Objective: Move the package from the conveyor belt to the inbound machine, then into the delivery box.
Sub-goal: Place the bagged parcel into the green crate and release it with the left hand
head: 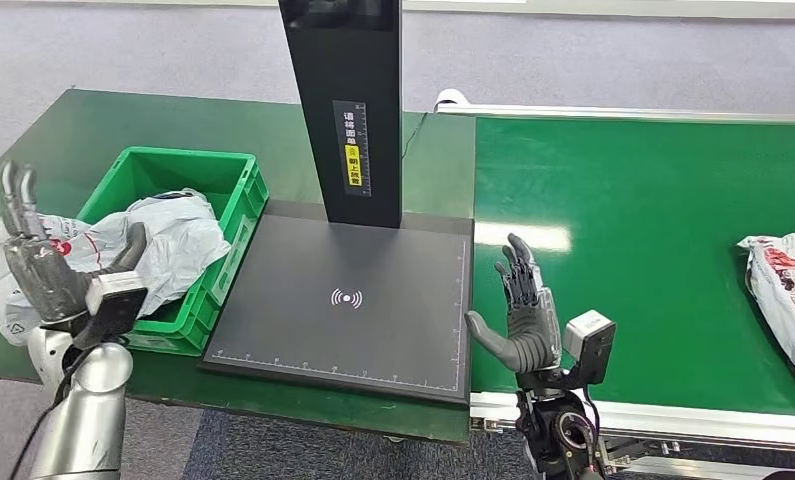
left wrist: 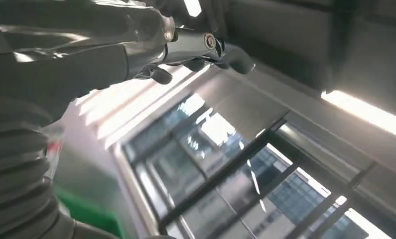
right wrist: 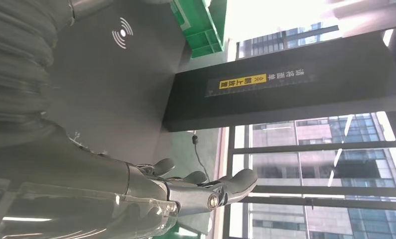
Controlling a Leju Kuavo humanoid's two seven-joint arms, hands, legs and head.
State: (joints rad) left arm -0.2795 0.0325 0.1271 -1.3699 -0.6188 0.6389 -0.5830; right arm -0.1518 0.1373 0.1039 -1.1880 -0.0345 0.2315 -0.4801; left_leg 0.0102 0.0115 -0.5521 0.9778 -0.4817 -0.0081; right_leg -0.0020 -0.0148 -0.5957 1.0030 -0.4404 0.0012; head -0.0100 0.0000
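- Our left hand (head: 43, 262) and right hand (head: 521, 318) are raised, fingers spread, holding nothing.
- A white plastic package (head: 788, 290) lies on the green conveyor belt (head: 623, 200), well right.
- We risk snagging its loose film.

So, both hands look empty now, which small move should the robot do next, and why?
Probably reach the right hand rightward toward the white package on the green conveyor belt. That hand is open and nearest the belt, the black scanner platform has nothing on it, and the green crate already holds bagged parcels beside the open left hand.
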